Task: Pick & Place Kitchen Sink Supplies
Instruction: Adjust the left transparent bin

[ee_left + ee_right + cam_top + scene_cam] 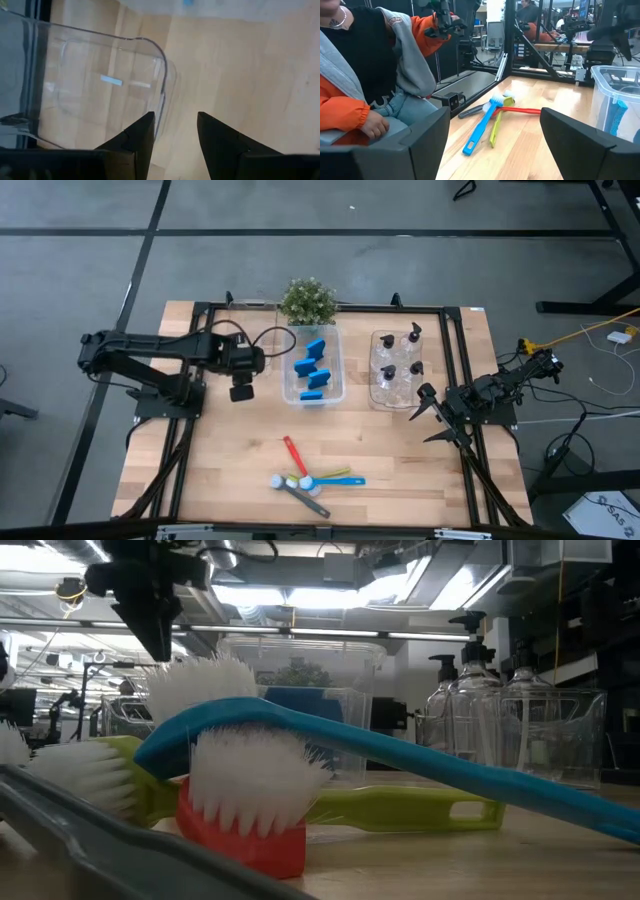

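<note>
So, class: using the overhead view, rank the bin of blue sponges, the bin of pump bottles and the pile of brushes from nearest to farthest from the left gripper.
Measured from the left gripper, at the table's left:
1. Bin of blue sponges, just to its right.
2. Pile of brushes, at the front middle of the table.
3. Bin of pump bottles, farther right, beyond the sponge bin.

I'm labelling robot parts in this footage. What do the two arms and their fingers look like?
Both arms are black, jointed and slim. The left arm trails a looping black cable near its gripper. The right gripper has pointed, wedge-shaped black fingers; the left fingers are likewise dark, tapered wedges.
</note>
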### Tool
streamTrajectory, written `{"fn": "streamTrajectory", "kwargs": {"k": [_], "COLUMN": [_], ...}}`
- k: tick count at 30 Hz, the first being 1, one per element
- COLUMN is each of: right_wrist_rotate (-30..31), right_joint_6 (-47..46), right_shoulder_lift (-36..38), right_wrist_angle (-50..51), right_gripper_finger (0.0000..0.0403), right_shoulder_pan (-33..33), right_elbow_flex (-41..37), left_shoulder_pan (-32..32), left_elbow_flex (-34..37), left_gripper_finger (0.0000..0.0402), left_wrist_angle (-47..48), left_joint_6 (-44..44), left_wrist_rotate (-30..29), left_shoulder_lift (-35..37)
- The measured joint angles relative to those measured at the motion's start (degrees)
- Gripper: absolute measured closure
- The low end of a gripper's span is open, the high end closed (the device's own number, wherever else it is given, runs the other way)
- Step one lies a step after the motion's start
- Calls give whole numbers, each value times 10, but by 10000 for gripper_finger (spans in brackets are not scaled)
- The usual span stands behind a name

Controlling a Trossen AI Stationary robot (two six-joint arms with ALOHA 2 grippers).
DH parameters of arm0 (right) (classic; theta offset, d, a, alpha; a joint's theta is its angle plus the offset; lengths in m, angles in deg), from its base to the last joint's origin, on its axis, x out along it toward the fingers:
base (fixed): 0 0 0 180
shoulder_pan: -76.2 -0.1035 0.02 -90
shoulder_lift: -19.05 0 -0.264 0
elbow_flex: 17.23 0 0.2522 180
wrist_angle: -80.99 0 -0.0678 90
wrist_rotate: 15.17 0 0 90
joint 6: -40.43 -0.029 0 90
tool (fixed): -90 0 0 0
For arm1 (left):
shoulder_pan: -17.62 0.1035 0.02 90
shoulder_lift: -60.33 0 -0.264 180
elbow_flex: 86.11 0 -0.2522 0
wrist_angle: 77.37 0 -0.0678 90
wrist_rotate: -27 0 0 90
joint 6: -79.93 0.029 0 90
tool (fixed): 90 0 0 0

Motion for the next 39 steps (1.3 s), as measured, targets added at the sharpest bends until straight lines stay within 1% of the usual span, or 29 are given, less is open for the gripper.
{"fn": "streamTrajectory", "kwargs": {"k": [2, 6, 8, 11, 15, 21, 25, 30, 33, 39], "right_wrist_rotate": [0, 0, 0, 0, 0, 0, 0, 0, 0, 0], "right_joint_6": [1, 0, 1, 0, -1, 0, -1, 0, 1, 0], "right_shoulder_lift": [0, 0, 0, 0, 0, 0, 0, 0, 0, 0], "right_wrist_angle": [0, 0, 0, 0, 0, 0, 0, 0, 0, 0], "right_gripper_finger": [95, 95, 95, 95, 95, 95, 95, 95, 95, 95], "right_shoulder_pan": [0, 0, 0, 0, 0, 0, 0, 0, 0, 0], "right_elbow_flex": [0, 0, 0, 0, 0, 0, 0, 0, 0, 0], "left_shoulder_pan": [16, 43, 53, 62, 70, 79, 71, 48, 26, -41], "left_elbow_flex": [10, 57, 78, 98, 117, 133, 133, 133, 133, 133], "left_gripper_finger": [258, 258, 258, 258, 258, 258, 258, 258, 258, 258], "left_wrist_angle": [-11, -41, -46, -53, -65, -73, -72, -66, -63, -62], "left_joint_6": [10, 29, 32, 35, 47, 40, 24, -26, -63, -158], "left_wrist_rotate": [10, 35, 25, -7, -4, 52, 109, 171, 196, 211], "left_shoulder_lift": [-3, -3, -3, -2, -1, -1, -1, -1, -1, -1]}}
